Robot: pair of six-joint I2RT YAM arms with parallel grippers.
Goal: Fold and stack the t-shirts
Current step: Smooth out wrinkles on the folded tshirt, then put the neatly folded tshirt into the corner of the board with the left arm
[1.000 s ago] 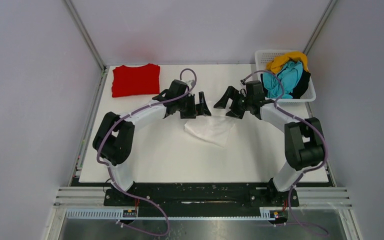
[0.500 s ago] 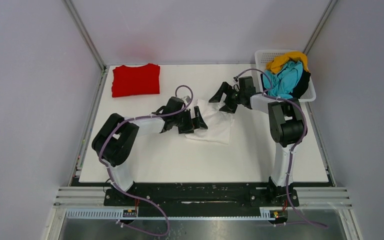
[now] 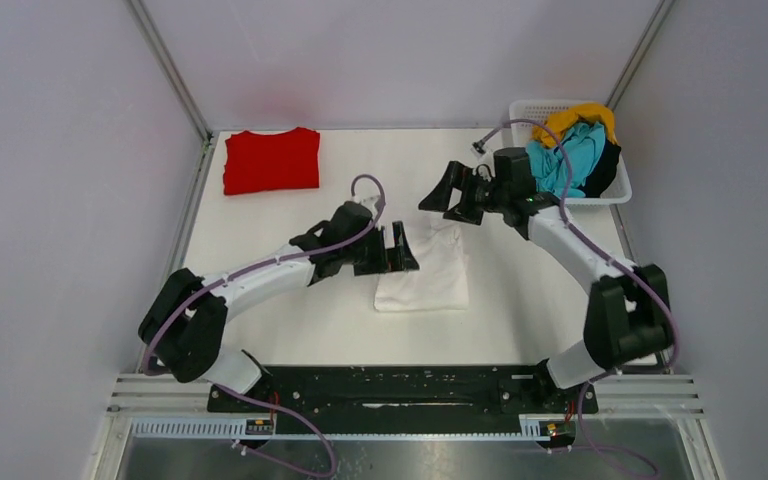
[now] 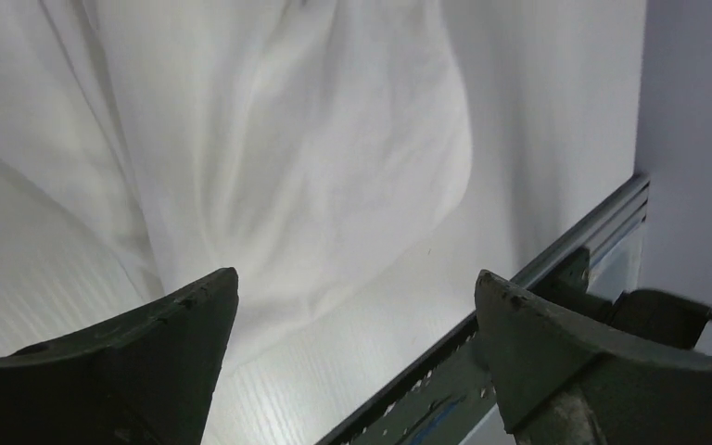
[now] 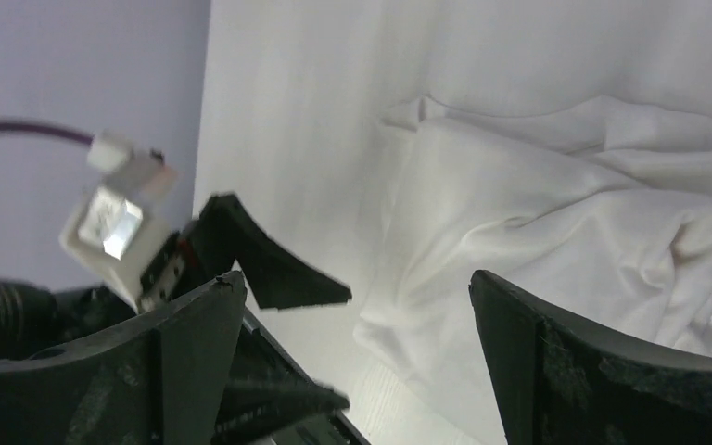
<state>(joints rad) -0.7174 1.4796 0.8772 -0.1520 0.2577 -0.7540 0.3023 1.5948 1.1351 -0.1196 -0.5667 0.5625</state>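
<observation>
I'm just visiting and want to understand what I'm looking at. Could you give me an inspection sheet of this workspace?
Surface: white table, no stains seen.
Job's things: white t-shirt mid-table, roughly folded, wrinkled; red t-shirt folded flat at the far left corner; yellow shirt, teal shirt and black shirt heaped in the basket.
Clutter: the white lattice basket at the far right corner; nothing else seen.
Grippers: left gripper and right gripper both close to the white t-shirt, jaws open, holding nothing.
Cables: purple cable along each arm, looping free near the wrists.
Surroundings: pale walls, metal frame posts, black base rail.
</observation>
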